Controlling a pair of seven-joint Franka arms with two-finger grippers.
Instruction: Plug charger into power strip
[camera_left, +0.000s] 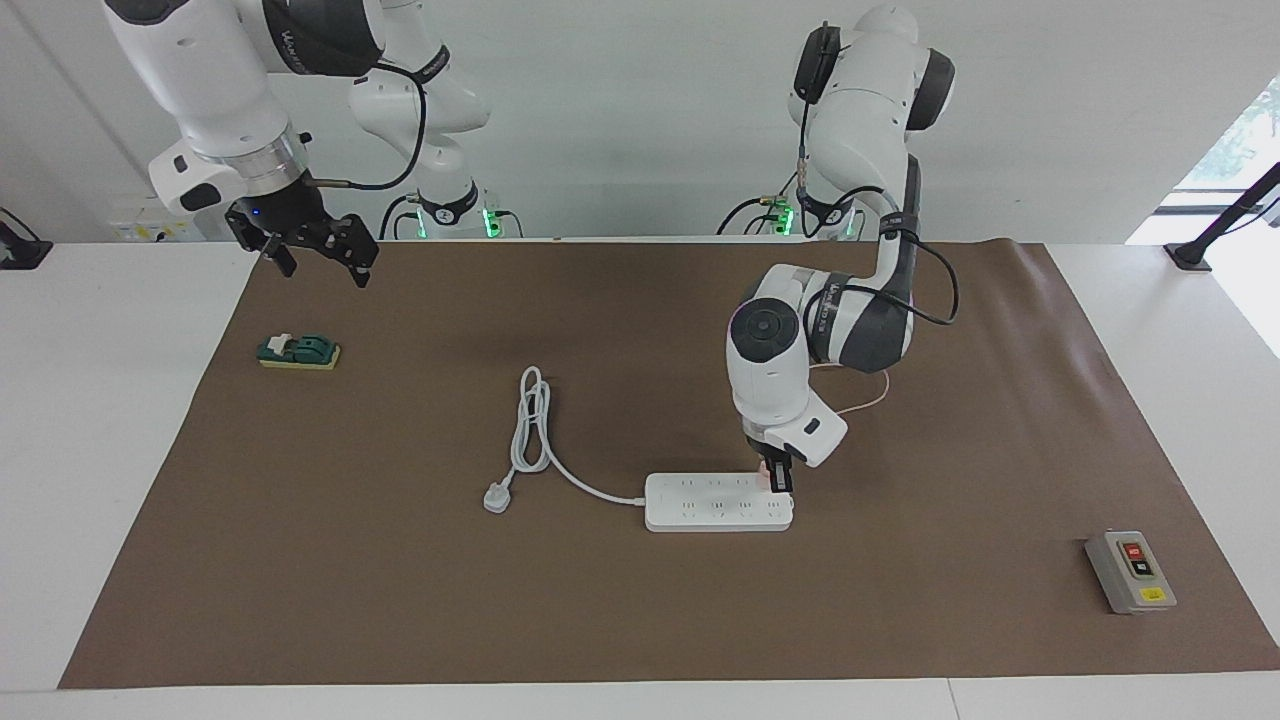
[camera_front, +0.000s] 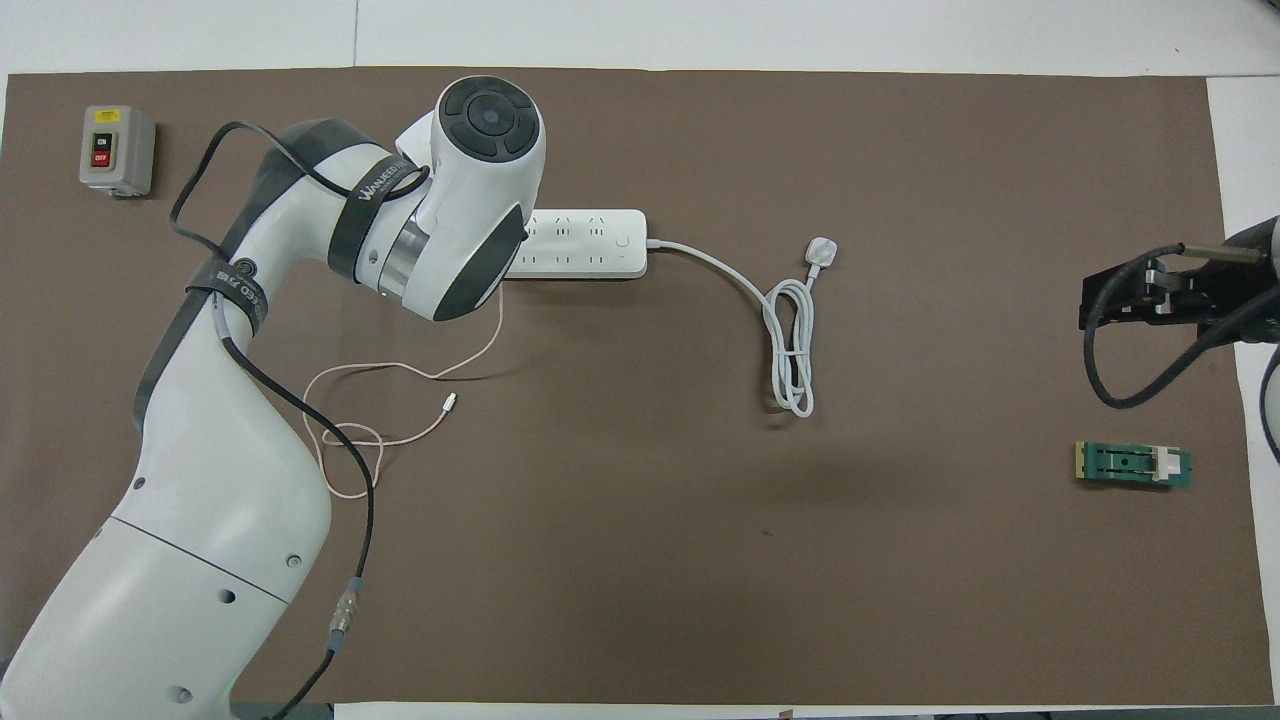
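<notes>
Power strip (camera_left: 718, 502) | left gripper (camera_left: 779, 478) pointing down, charger (camera_left: 766, 470) clamped | right gripper (camera_left: 315, 258) raised

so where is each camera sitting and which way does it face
Facing view: high across the table, looking back at both arms; left tool holds the pale-pink cube charger at the long flat white power strip, while the right tool waits raised.
Overhead view: above the robots' end, looking steeply down; the left arm covers its tool.
Both views show the strip, the grey button box and the green block.
</notes>
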